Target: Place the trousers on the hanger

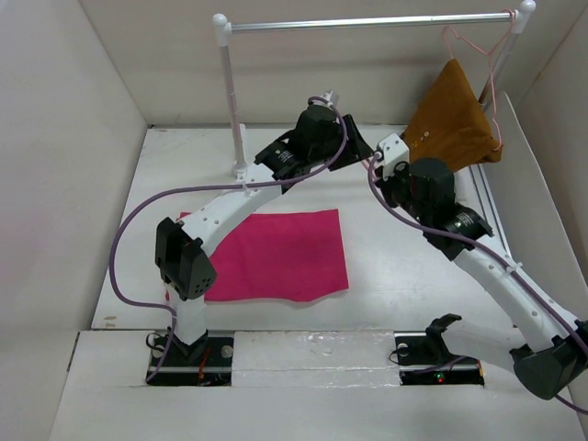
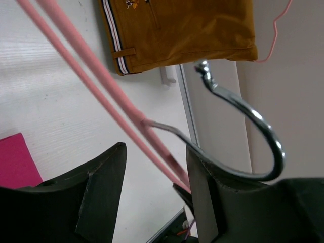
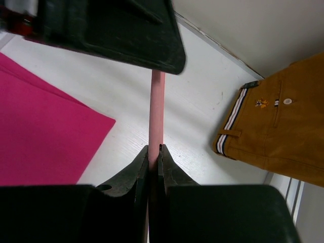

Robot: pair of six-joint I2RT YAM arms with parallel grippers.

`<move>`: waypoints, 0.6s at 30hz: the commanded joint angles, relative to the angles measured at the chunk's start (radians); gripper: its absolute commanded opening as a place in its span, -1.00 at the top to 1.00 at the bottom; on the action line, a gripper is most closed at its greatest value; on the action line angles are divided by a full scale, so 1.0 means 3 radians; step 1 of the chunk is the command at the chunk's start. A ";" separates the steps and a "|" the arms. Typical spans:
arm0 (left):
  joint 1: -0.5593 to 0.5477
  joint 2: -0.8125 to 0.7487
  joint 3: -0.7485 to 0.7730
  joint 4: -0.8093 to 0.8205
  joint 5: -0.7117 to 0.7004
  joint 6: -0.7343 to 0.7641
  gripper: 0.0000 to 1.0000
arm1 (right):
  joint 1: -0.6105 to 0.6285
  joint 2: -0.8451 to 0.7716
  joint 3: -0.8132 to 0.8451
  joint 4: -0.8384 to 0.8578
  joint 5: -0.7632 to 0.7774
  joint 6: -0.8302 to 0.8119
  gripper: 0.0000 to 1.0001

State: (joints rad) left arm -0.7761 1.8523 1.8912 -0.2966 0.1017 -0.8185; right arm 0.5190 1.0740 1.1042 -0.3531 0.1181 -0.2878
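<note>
So here's where it's at: the right gripper has its jaws pinched tight together on one thin bar of the hanger, up in the air around the middle of the table. The left gripper is right there too, but its jaws stand apart. They straddle the pink bars near the metal hook, and I can't tell if either of its fingers actually touches.

The trousers lie flat on the table at about 7 o'clock from the grippers, well apart from the hanger. Nothing is threaded yet.

What worries me:
- One pinch on a skinny round bar is all that's holding it. My guess is the hanger could swivel in that grip or slide out if the arm tips.
- The hook curls right beside the left gripper's right finger and could snag there when either arm moves off.
- The mustard-brown garment hangs from the rail at 1 o'clock, just beside the right arm. A wide swing could brush it.
- The cloth is soft and big, so lifted by one edge it'll probably slump off the bar.
</note>
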 commanded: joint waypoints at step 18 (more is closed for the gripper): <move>-0.0184 -0.0196 -0.0663 0.0339 -0.0068 -0.0253 1.00 | 0.0868 -0.0190 -0.0030 -0.0362 0.0763 0.0361 -0.14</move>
State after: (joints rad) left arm -0.8257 1.8458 1.7557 -0.2264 0.0841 -0.9272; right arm 0.7517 1.0748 1.0698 -0.4461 0.3641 -0.2077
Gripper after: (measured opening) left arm 0.092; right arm 0.529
